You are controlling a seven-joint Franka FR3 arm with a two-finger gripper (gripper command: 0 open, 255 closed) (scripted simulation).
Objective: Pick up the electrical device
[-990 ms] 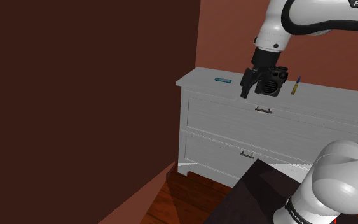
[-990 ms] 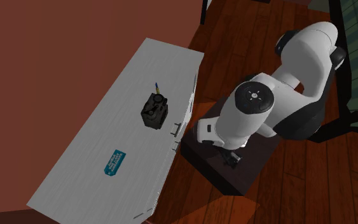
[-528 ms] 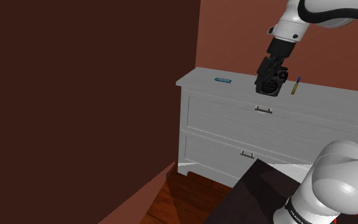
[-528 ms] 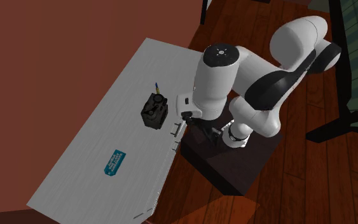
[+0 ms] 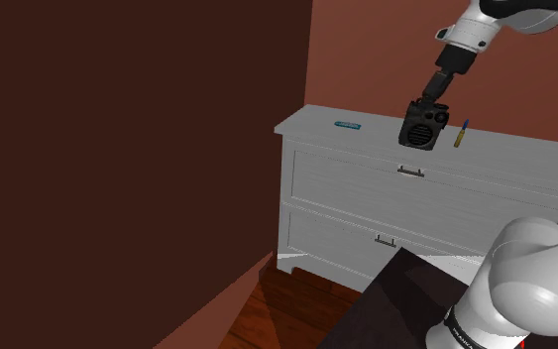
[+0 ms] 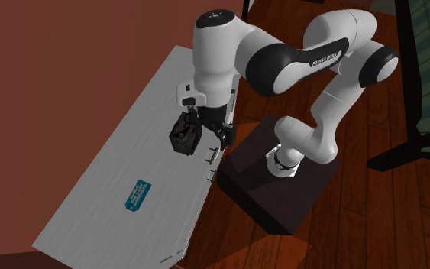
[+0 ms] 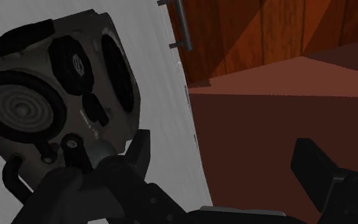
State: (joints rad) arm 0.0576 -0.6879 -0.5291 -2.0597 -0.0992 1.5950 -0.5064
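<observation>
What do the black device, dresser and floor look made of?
The black device is probably matte plastic, with ribbed round grilles. The dresser is plain pale grey with grooved drawer fronts, material unclear. The floor looks like glossy reddish-brown wood planks.

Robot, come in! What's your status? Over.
Fingers open above dresser. Black device not held, off to one finger's side. Pen nearby, not touching.
</observation>
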